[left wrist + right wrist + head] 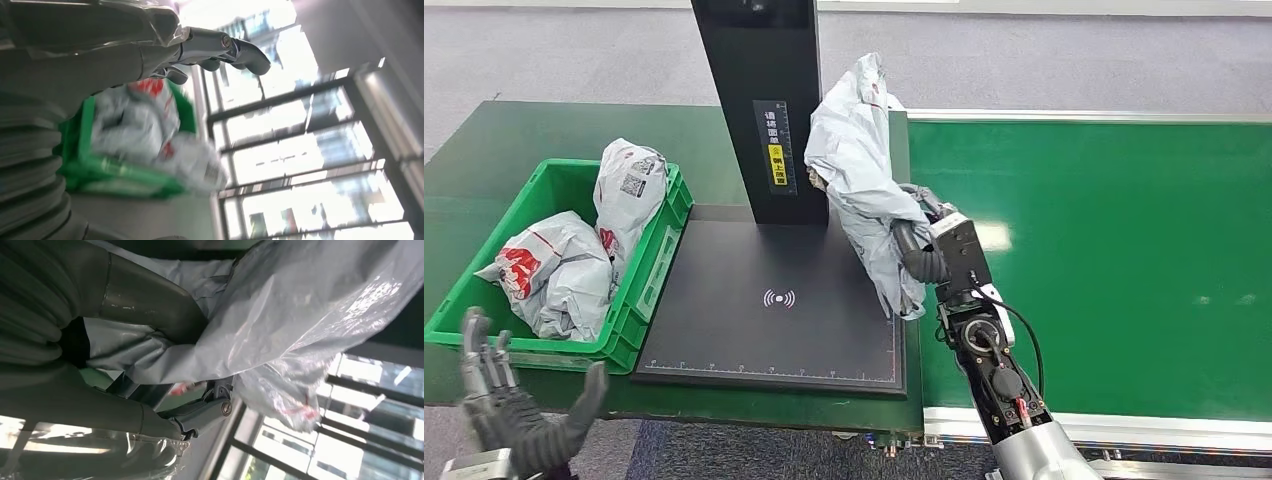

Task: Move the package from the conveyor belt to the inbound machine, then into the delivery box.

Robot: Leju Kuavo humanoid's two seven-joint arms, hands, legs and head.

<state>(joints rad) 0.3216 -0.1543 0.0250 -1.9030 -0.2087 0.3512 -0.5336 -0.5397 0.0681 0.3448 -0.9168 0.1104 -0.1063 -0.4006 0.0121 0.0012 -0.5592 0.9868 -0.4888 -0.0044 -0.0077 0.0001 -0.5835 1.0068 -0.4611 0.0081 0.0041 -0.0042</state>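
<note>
My right hand (pixel 921 250) grips the grey package (pixel 861 170) upright over the inbound machine (pixel 774 330) for scanning; my left hand (pixel 509 400) moves open-fingered near the green box (pixel 639 285).

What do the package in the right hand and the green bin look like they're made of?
Package, held by the right hand: apparently thin grey plastic film, glossy; it crumples, sags and shows bright highlights. Bin: probably rigid moulded plastic, bright green with a slight sheen, judging by its stiff ribbed rim.
</note>
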